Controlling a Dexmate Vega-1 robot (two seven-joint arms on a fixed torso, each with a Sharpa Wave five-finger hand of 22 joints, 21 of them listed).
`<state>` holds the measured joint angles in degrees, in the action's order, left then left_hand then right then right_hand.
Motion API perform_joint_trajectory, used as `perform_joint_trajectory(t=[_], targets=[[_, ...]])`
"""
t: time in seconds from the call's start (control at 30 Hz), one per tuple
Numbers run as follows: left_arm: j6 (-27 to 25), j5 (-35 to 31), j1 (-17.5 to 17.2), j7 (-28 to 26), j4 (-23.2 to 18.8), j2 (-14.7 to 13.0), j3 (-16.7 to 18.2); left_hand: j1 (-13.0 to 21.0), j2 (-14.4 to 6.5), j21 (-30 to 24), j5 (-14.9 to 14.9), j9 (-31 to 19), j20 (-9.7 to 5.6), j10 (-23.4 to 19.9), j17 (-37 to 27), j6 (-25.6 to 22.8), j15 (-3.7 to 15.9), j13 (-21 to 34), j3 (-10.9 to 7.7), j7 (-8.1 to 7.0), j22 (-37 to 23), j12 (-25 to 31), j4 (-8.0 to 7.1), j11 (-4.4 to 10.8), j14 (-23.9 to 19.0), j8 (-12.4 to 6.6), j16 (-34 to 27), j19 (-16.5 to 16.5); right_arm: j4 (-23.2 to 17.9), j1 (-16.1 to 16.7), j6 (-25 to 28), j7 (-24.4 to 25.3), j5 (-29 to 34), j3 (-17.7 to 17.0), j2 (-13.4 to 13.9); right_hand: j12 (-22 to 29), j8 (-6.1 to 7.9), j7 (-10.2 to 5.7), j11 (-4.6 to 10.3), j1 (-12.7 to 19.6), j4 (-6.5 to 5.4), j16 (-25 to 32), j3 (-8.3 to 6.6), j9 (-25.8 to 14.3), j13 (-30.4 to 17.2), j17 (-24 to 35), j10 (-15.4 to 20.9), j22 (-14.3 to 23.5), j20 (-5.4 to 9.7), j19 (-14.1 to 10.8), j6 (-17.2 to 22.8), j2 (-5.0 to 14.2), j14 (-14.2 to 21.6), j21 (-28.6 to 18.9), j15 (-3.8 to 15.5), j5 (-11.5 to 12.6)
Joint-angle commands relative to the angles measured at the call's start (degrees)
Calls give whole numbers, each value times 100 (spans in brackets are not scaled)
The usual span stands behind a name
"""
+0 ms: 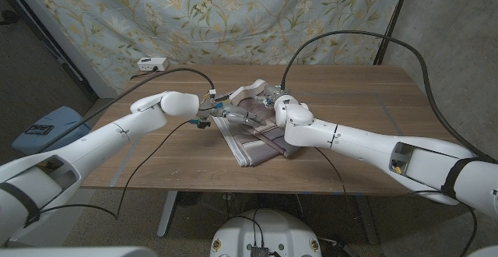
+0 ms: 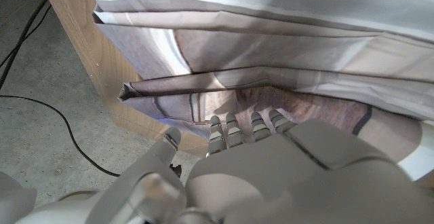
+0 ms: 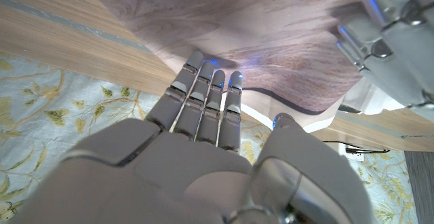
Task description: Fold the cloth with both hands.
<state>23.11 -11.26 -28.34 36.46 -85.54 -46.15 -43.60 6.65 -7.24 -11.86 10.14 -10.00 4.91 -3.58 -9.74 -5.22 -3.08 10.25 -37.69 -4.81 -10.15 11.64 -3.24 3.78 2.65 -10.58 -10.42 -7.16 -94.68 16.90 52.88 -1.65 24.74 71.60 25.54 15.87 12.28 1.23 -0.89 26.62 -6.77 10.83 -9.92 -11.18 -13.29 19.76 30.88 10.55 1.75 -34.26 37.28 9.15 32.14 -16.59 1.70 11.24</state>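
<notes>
While the cloth (image 1: 250, 136) lies between them, both hands (image 1: 208, 109) (image 1: 268, 101) touch it, grip unclear.

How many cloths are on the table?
1: the cloth lies mid-table, partly folded, between the left hand and the right hand. Another could be hidden beneath it.

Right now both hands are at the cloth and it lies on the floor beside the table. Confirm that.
Not quite. Both the left hand and the right hand are at the cloth, but it lies on the table, not the floor. The head view shows this.
</notes>
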Motion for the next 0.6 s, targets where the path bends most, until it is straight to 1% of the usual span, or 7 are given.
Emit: perform_joint_trajectory(t=[0.03, 0.3, 0.53, 0.6], targets=[[-41, -30, -71, -60, -205, -72, 97, 37, -18, 6, -30, -8, 23, -68, -8, -47, -12, 14, -16, -23, -8, -9, 34, -7, -10, 10, 8, -13, -579, 111, 291, -307, 227, -187, 193, -24, -12, 4, -14, 31, 44, 1, -24, 0, 16, -15, 20, 14, -23, -13, -9, -17, -1, 23, -24, 42], [-82, -61, -111, -102, -295, -90, 126, 38, -18, 10, -31, -8, 23, -62, -8, -50, -11, 14, -20, -26, -8, -14, 39, -10, -12, 10, 9, -14, -881, 227, 382, -326, 235, -332, 315, -60, -29, 11, -14, 47, 76, 2, -45, 4, 46, -62, 24, 12, -41, 0, -38, -29, -2, 37, -33, 43], [-244, -80, -201, -150, -465, -181, 192, 40, -18, 11, -31, -9, 22, -64, -8, -44, -7, 14, -23, -22, -8, -15, 44, -19, -10, 13, 11, -8, -1008, 302, 413, -290, 276, -374, 365, -91, -33, 11, -25, 58, 103, -4, -61, 8, 71, -104, 29, 11, -59, 8, -36, -43, -20, 48, -41, 41], [-295, -71, -231, -162, -515, -213, 218, 39, -19, 11, -31, -9, 22, -63, -8, -45, -4, 14, -24, -23, -8, -16, 44, -24, -10, 13, 11, -8, -1032, 332, 412, -270, 263, -415, 373, -104, -39, 42, -28, 61, 113, -5, -67, 9, 81, -121, 34, 11, -58, 16, -47, -47, -25, 54, -43, 41]])
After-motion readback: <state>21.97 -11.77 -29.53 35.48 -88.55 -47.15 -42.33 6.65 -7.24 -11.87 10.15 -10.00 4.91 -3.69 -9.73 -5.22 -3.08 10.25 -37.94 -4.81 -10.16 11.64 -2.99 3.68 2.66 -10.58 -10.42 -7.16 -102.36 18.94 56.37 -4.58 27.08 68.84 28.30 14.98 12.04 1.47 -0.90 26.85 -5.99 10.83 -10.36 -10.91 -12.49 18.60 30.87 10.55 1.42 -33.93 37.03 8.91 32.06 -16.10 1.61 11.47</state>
